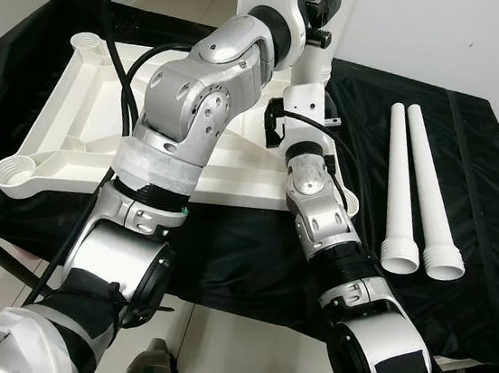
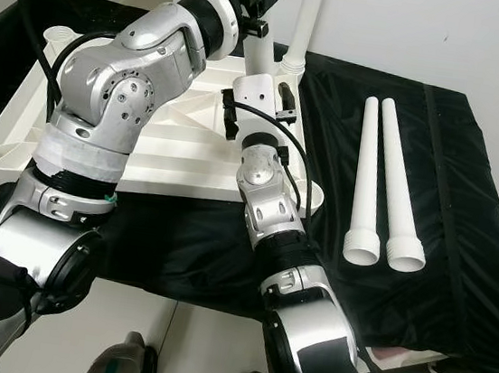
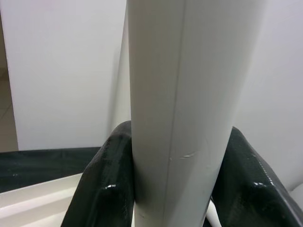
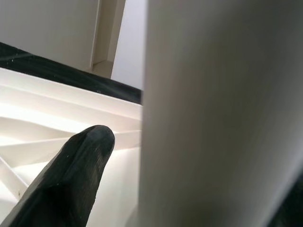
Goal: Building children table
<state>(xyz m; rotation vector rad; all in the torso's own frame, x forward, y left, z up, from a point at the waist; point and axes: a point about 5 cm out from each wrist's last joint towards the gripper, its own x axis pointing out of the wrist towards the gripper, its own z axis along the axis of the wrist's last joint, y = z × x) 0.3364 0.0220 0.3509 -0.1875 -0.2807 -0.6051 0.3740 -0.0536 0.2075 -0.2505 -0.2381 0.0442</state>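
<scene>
White table top (image 1: pixel 84 121) and legs (image 1: pixel 422 189) on black cloth (image 1: pixel 482 297)

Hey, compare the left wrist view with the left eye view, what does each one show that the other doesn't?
Left wrist view: a close look at the left gripper, its black fingers pressed against both sides of the upright white leg, so the grasp itself is plain.

Left eye view: the wider layout. The upturned white tabletop lies on the black cloth, two spare legs lie side by side on the robot's right, and both silver arms reach toward the tabletop's far edge.

Both: the upright leg, a strip of tabletop and cloth, and the pale wall behind.
</scene>
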